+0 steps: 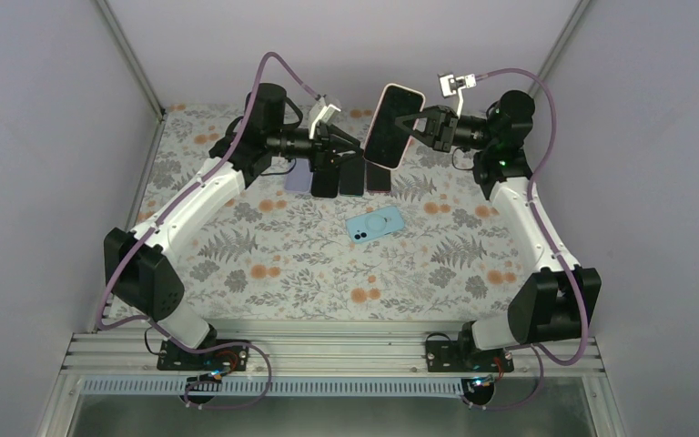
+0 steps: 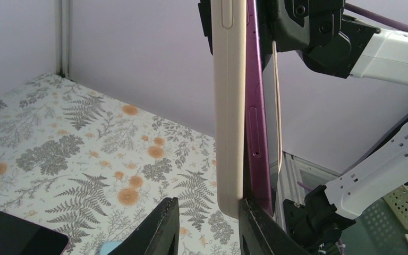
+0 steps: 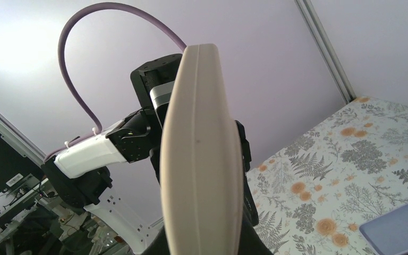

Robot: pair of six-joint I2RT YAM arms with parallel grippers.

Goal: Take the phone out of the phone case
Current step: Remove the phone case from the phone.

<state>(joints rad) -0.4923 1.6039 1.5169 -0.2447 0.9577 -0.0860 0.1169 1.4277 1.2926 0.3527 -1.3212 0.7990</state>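
Note:
My right gripper (image 1: 416, 123) holds the phone (image 1: 391, 127) up in the air by its right edge, screen toward the top camera. In the left wrist view the cream phone case (image 2: 228, 106) stands edge-on with the purple phone (image 2: 257, 133) showing beside it, parted from the case along that edge. My left gripper (image 2: 207, 212) is open at the case's lower corner. Its right fingertip (image 2: 252, 210) sits at the seam between case and phone; the left one stands clear. In the right wrist view the case (image 3: 202, 159) fills the space between my right gripper's (image 3: 202, 245) fingers.
On the floral table (image 1: 264, 273) below the held phone lie a lavender phone (image 1: 298, 177), two black ones (image 1: 326, 180) and a pink one (image 1: 379, 179). A light blue case (image 1: 375, 223) lies nearer the middle. Pale lavender walls close in the back and both sides.

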